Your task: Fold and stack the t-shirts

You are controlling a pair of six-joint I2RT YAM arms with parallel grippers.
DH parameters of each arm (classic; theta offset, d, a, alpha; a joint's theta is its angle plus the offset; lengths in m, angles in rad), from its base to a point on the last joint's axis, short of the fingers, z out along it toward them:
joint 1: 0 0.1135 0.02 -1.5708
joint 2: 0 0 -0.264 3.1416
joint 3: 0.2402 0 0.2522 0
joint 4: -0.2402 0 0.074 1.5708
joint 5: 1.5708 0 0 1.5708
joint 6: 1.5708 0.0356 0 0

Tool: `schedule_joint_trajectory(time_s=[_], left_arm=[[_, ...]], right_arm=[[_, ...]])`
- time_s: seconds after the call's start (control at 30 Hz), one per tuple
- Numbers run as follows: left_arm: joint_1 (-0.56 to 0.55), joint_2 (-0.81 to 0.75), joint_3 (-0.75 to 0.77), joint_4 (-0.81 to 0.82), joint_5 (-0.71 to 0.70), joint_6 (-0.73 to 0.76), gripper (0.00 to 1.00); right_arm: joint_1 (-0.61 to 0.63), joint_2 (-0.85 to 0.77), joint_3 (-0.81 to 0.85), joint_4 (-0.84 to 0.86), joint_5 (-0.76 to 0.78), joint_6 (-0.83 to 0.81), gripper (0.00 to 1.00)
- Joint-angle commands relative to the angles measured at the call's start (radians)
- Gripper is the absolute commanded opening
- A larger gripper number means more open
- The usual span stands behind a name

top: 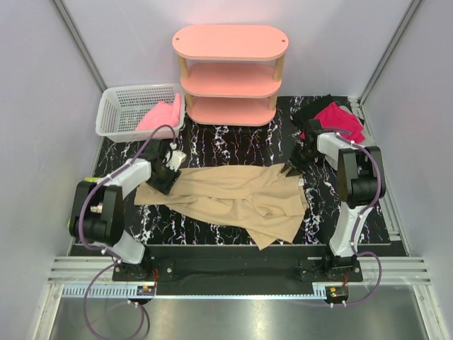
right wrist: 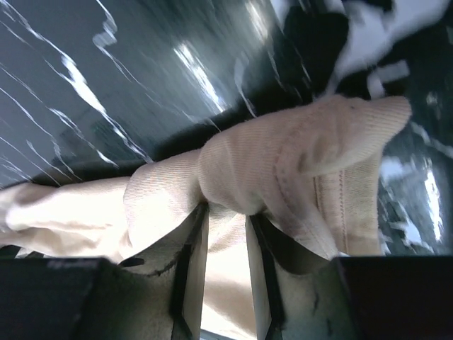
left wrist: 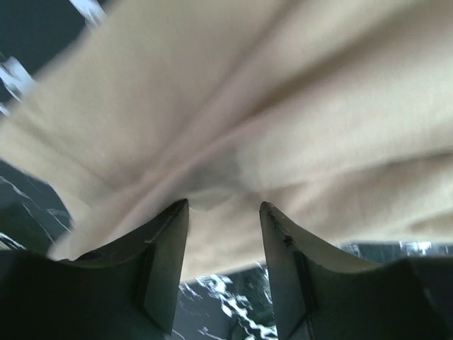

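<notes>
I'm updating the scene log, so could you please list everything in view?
tan t-shirt: one, tan-beige, rumpled mid-table
light pink t-shirt: one, pink, in basket
magenta-red t-shirt: one, magenta, far right, atop black one
black t-shirt: one, black, far right
mesh basket: one, white, far left
shelf: one, pink, three-tier, far centre
table: one, black marbled, beneath shirts
left pincer: one, black, open over tan t-shirt's left edge
right pincer: one, black, shut on its right edge
</notes>
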Motion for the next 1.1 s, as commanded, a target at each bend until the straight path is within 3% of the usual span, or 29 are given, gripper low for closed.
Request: schedule_joint_trajectory(time_s=[0.0,0.17,0.33,0.43,0.53,0.67,0.83,0.97,1.07], left_arm=[[0.003,0.127,0.186,0.056,-0.056,-0.006,0.49],[0.007,0.291,0.372,0.048,-0.108,-0.008,0.47],[0.027,0.309,0.434,0.045,-0.134,-0.025,0.43],[0.027,0.176,0.380,0.019,-0.103,-0.025,0.43],[0.026,-0.098,0.285,-0.032,-0.056,-0.025,0.43],[0.024,-0.369,0.161,-0.137,-0.042,-0.008,0.45],[0.024,-0.585,0.007,-0.199,-0.071,0.029,0.47],[0.026,-0.561,-0.063,-0.165,-0.100,0.037,0.45],[0.026,-0.502,-0.074,-0.118,-0.108,0.015,0.45]], right_arm=[[0.000,0.115,0.128,0.052,0.053,0.005,0.35],[-0.013,0.239,0.324,0.014,0.055,0.017,0.34],[-0.015,0.263,0.458,-0.043,0.060,-0.010,0.34],[-0.004,0.162,0.483,-0.067,0.098,-0.044,0.39],[0.036,0.014,0.492,-0.122,0.165,-0.083,0.45],[0.129,-0.248,0.360,-0.156,0.231,-0.079,0.45],[0.387,-0.452,0.139,-0.219,0.300,-0.096,0.46],[0.511,-0.478,-0.087,-0.238,0.365,-0.057,0.44],[0.568,-0.469,-0.163,-0.238,0.377,-0.034,0.44]])
